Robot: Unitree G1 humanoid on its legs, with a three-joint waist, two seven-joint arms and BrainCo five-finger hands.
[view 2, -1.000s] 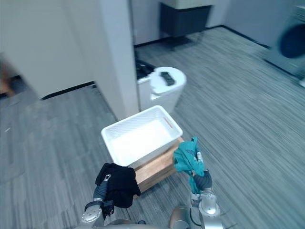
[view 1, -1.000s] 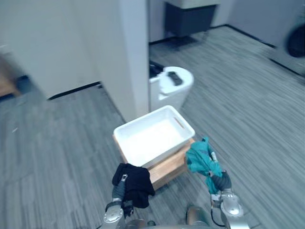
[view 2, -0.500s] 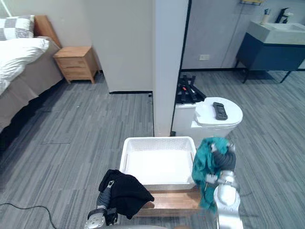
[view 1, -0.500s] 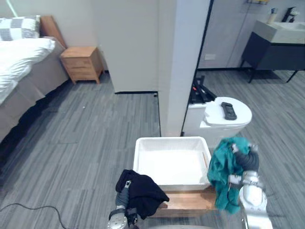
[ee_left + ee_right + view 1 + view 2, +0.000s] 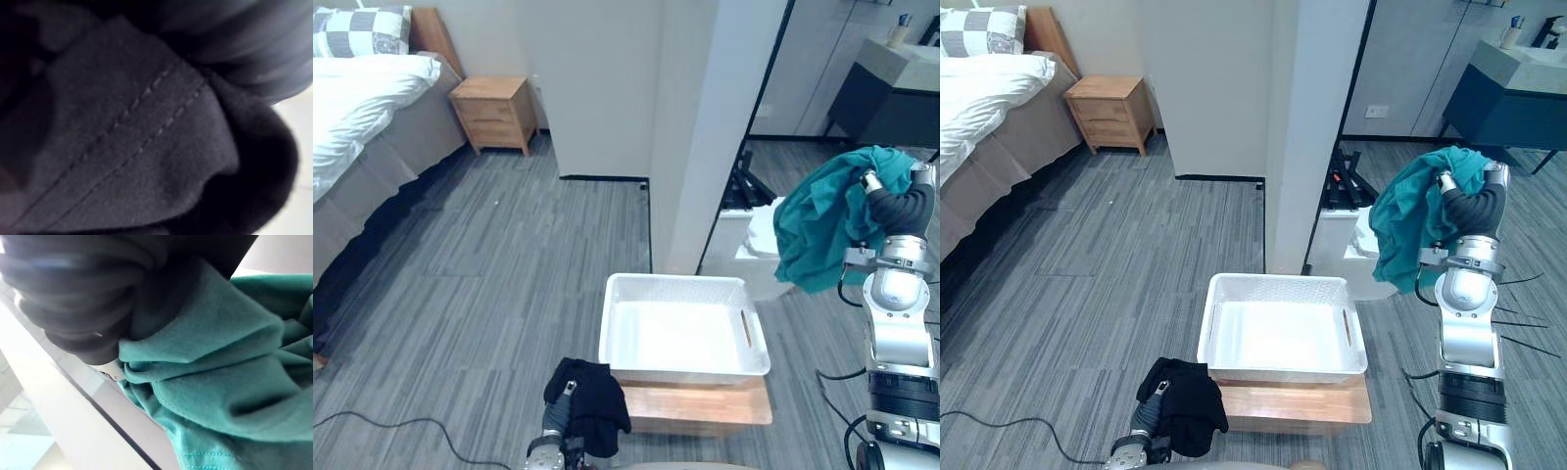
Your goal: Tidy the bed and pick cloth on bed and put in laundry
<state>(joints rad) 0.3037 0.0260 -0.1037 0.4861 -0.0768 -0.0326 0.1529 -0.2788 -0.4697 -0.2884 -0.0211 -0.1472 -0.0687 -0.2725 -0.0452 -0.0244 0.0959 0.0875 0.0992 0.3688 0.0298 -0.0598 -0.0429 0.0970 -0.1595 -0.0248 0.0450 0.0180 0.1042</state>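
Above the grey floor point(image 5: 509, 274), left hand point(image 5: 556, 423) grips black cloth point(image 5: 594, 403), right hand point(image 5: 893, 204) teal cloth point(image 5: 820, 217).

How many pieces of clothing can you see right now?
2. A black cloth bunched at the left hand; a teal cloth draped on the raised right hand, to the right of the white plastic basket. More may lie hidden on the bed.
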